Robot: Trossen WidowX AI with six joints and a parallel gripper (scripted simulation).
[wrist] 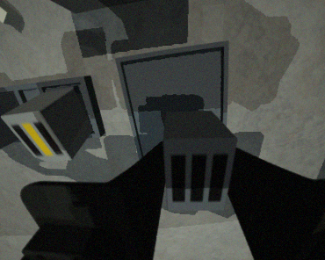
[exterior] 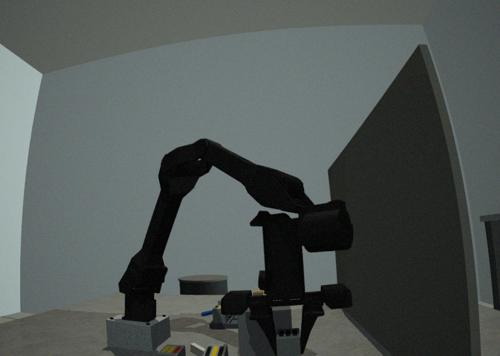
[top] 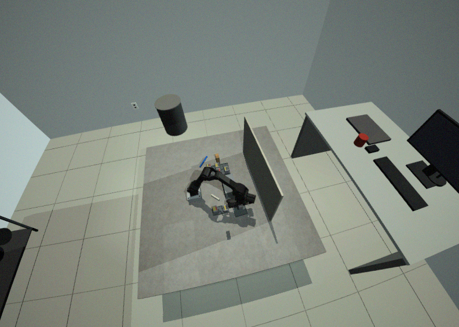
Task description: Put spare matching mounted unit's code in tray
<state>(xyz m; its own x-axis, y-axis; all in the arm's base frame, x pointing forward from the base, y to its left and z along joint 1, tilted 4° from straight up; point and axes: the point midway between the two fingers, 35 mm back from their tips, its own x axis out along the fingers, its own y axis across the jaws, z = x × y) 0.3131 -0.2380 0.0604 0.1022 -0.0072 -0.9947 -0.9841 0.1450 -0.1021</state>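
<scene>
We are holding a grey block with three black bars (exterior: pixel 288 343) (wrist: pixel 187 176) between the partly open fingers of the gripper (top: pixel 238 204) (exterior: pixel 288 351) (wrist: pixel 190 146). In wrist view, this spare is hiding the lower part of the rimmed tray (top: pixel 240 213) (wrist: pixel 174 49); touching, we cannot tell. At ten o'clock from it, the yellow-striped block (top: pixel 225 207) (exterior: pixel 216 350) (wrist: pixel 37 138) is standing.

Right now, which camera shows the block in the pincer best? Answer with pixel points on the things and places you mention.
Wrist: the block (exterior: pixel 288 344) (wrist: pixel 199 169) fills the centre, its three black bars plain. Exterior shows it small and low, between the fingertips. From the top, I can't make it out by the arm (top: pixel 229 184).
</scene>
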